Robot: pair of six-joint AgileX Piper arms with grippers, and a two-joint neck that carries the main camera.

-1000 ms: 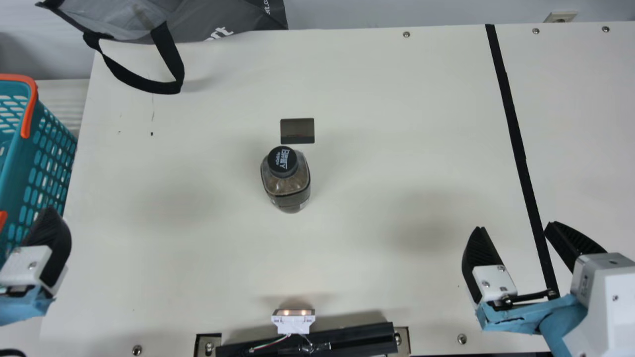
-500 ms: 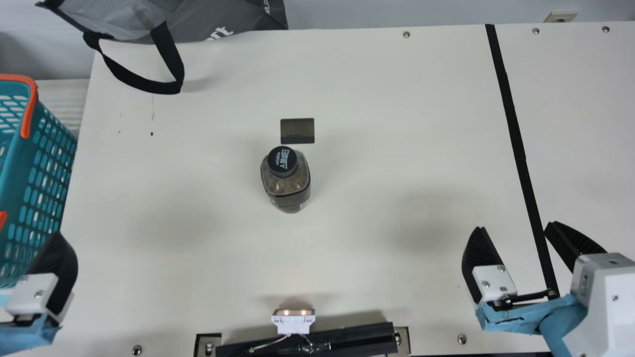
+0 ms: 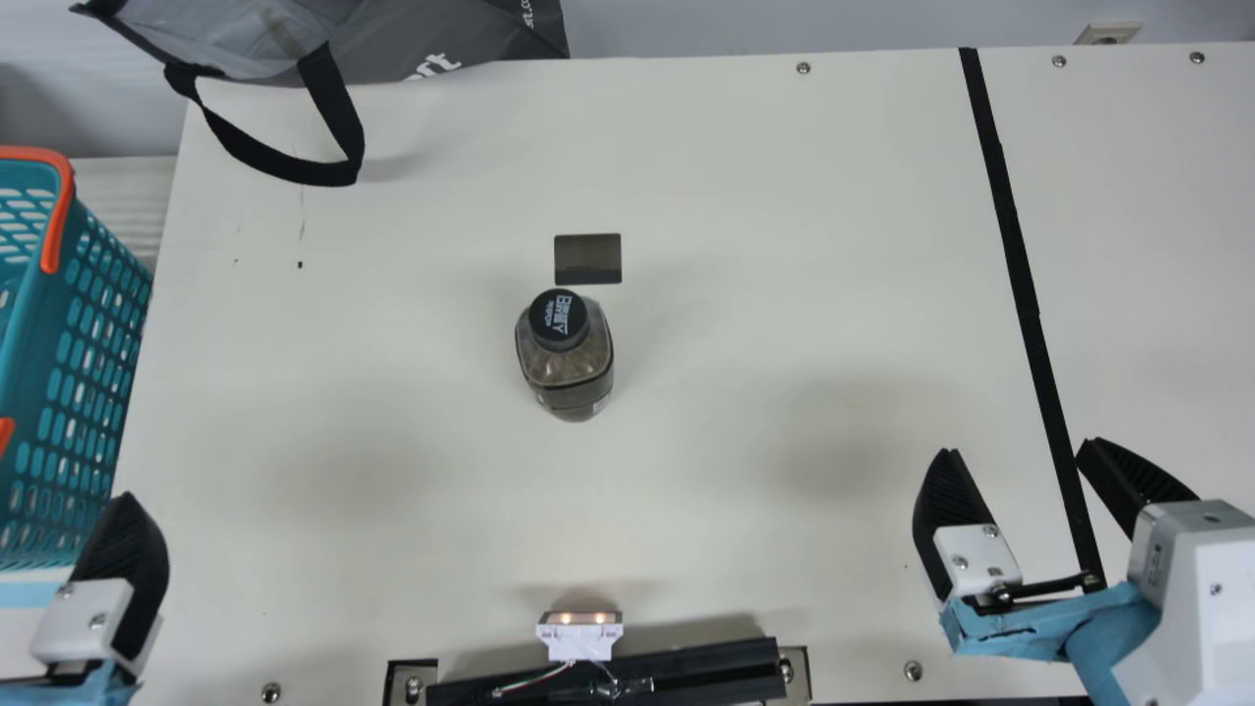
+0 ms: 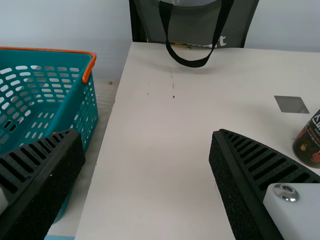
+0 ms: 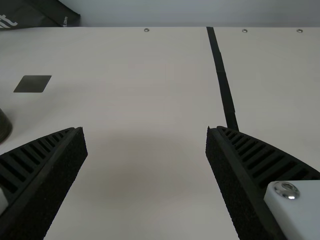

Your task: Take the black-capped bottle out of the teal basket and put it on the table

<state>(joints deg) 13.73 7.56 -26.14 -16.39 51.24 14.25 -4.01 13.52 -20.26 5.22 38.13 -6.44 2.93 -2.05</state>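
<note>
- Cream table (image 3: 735, 196): one, set as the receiving surface; the task's goal appears met upon it.
- Teal basket (image 3: 49, 304), orange-trimmed: one, beyond the table's left edge; unmoved through the last second.
- Left gripper (image 4: 146, 132): one, released, fingers wide apart with nothing between. Newly shifted from beside the basket towards the table's near-left corner; judged a withdrawal, taking it well clear of the bottle, though still close to the basket.
- Right gripper (image 5: 145, 130): one, likewise spread and unladen, towards the near-right corner; position unchanged, apparently no part in the work.
- Black-capped bottle (image 3: 567, 363): one, upright, ungripped, left of the midpoint between side edges, well in from the far and near ones. Holds its place as the arm shifts, so the placement looks stable; no further handling seems due.
- Dark rectangular patch (image 3: 588, 253): one, just beyond the bottle, on the far-edge side; unchanged.
</note>
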